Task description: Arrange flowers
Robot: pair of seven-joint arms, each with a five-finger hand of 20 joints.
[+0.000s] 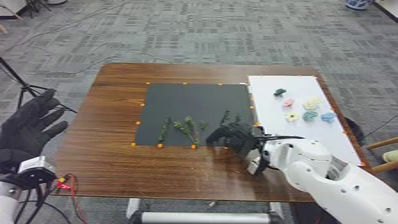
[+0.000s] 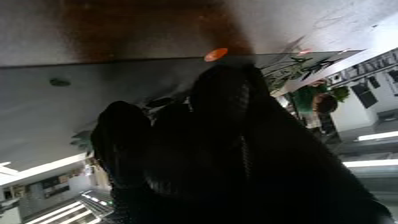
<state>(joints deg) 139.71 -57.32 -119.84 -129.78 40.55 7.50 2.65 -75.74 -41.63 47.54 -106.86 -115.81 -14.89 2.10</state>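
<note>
Gloved in black fabric, my right hand (image 1: 233,137) is at the lower right corner of the flat black mat (image 1: 197,97), just right of the frame's lower centre; I cannot tell whether it is gripping anything. Brown wood grain spreads between the mat's lower edge and the near edge of the table (image 1: 115,172), and the smooth mat runs on above the stems. At the frame's left edge, past the table's side, my left hand (image 1: 31,120) is open. Six small, ruffled flower heads sit apart on the white sheet (image 1: 271,82), right of centre: dark green (image 1: 280,92), pink (image 1: 288,102), cream (image 1: 312,103), yellow (image 1: 291,116), teal (image 1: 310,116) and blue (image 1: 328,117). Low on the mat I see one slim green stem (image 1: 164,131), a branching leafy cluster (image 1: 187,128) beside it, and dark sprigs (image 1: 226,116) just above my right hand, too small to count.
</note>
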